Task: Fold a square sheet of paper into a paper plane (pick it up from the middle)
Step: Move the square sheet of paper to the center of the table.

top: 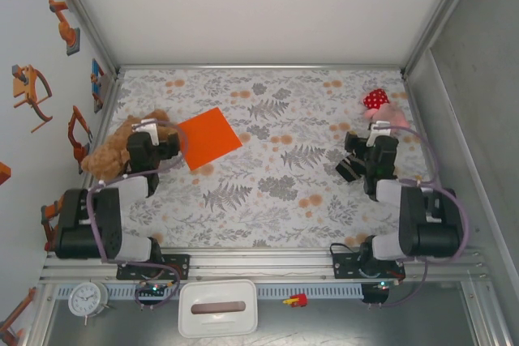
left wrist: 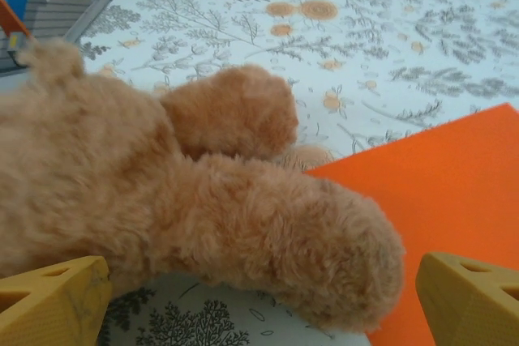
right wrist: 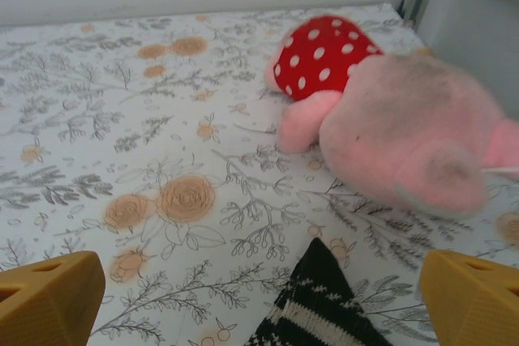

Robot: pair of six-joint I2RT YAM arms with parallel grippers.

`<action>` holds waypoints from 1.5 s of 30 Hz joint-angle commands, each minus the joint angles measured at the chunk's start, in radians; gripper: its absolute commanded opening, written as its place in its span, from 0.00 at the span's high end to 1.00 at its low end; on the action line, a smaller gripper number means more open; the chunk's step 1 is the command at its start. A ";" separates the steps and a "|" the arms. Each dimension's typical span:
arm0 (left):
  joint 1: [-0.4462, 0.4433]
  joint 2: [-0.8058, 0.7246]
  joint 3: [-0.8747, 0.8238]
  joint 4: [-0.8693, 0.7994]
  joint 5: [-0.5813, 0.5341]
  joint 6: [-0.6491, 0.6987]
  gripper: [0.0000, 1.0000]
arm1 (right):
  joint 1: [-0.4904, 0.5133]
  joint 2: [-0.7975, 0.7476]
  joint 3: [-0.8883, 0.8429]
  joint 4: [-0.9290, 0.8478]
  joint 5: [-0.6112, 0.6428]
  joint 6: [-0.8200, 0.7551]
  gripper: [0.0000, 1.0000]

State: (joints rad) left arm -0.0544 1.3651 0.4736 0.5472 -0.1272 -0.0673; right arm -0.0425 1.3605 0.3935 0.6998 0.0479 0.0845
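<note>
Your left gripper (top: 166,145) stands wide open with nothing between its yellow fingers (left wrist: 53,301). Your right gripper (top: 350,155) is spread just as wide and is also empty.

On the ledge in front of the arm bases you have a small alarm clock (top: 87,298) at the left. A white box (top: 217,307) is in the middle, and a little red-and-yellow piece (top: 295,300) lies to its right.

On the floral tablecloth (top: 276,192), the left gripper hangs low over the brown teddy bear (left wrist: 162,200), which lies at the table's left edge. In the left wrist view one furry limb reaches across between the fingers.

Just to the right of that gripper is the square sheet of paper (top: 208,137). It is bright orange, flat and unfolded, and turned corner-on like a diamond, left of the table's middle. The bear's limb overlaps its near edge in the wrist view, but you cannot tell whether they touch.

On the right, a dark striped scrap (right wrist: 316,313) shows between the right fingers. Beyond it the red-and-pink polka-dot plush (right wrist: 389,119) lies near the far right corner, well apart from the sheet.
</note>
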 commanded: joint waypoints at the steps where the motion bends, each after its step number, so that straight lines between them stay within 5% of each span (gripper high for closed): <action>1: -0.011 -0.111 0.122 -0.276 -0.057 -0.087 0.04 | -0.004 -0.102 0.088 -0.206 0.056 0.065 0.02; 11: -0.068 -0.172 0.388 -0.724 0.073 -0.450 0.04 | -0.003 -0.052 0.443 -0.811 -0.075 0.382 0.01; 16: -0.116 -0.111 0.396 -0.680 0.218 -0.575 0.04 | 0.015 0.021 0.467 -0.806 -0.296 0.493 0.04; 20: -0.211 -0.001 0.448 -0.702 0.194 -0.605 0.04 | 0.048 0.066 0.458 -0.771 -0.345 0.567 0.05; 26: -0.314 0.235 0.581 -0.740 0.188 -0.631 0.02 | 0.104 0.124 0.465 -0.752 -0.366 0.610 0.10; 33: -0.328 0.494 0.775 -0.825 0.207 -0.663 0.20 | 0.159 0.146 0.475 -0.755 -0.366 0.626 0.11; 45: -0.373 0.656 0.879 -0.910 0.231 -0.640 0.26 | 0.208 0.188 0.482 -0.753 -0.367 0.647 0.13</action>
State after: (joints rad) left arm -0.3992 2.0045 1.3331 -0.3054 0.0753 -0.7090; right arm 0.1551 1.5330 0.8448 -0.0631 -0.3073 0.7120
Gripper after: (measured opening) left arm 0.744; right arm 0.869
